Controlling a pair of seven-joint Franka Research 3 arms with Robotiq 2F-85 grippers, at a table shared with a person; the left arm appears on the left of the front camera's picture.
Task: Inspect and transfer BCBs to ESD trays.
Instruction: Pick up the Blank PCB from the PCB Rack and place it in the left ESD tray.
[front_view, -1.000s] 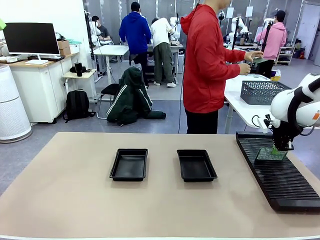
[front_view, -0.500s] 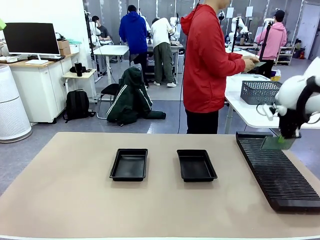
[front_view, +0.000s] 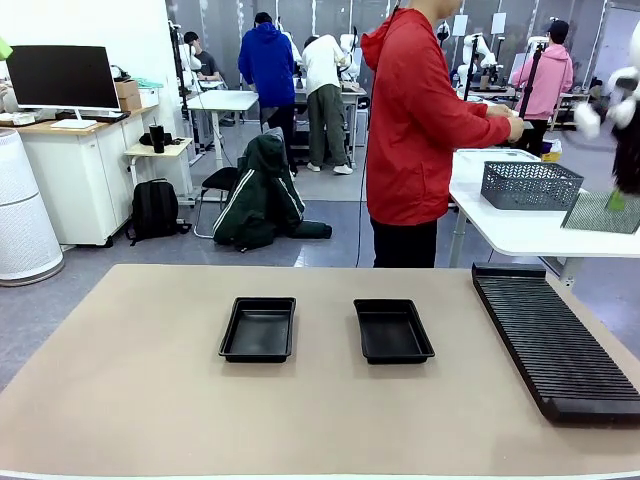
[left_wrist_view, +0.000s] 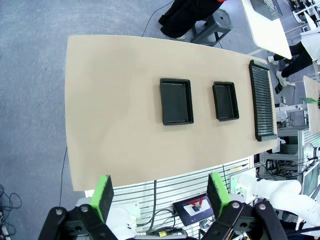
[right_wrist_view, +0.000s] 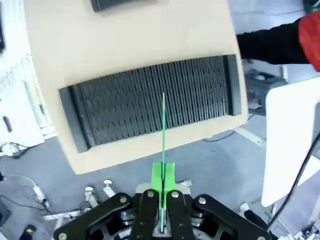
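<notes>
The right end effector (front_view: 620, 196) is clamped narrow on one BCB (front_view: 595, 215), held high above the right end of the desk (front_view: 150, 400), over and beyond the ribbed rack (front_view: 555, 340). In the right wrist view the BCB (right_wrist_view: 163, 125) shows edge-on as a thin green line between the closed fingers, gripped at one long edge.

The board is probably light, stiff and brittle, and thin enough to flex or twist if swung fast. The edge pinch seems right, since it keeps the pads off most of the faces. Setting it flat into a tray will likely call for a slow tilt.

The left end effector (left_wrist_view: 161, 195) hangs far above the desk, its jaws spread wide and holding nothing.

The count is one BCB, one rack with no boards standing in it, and two ESD trays, the left tray (front_view: 259, 330) and the right tray (front_view: 392, 332), both empty and well apart from the board.
</notes>
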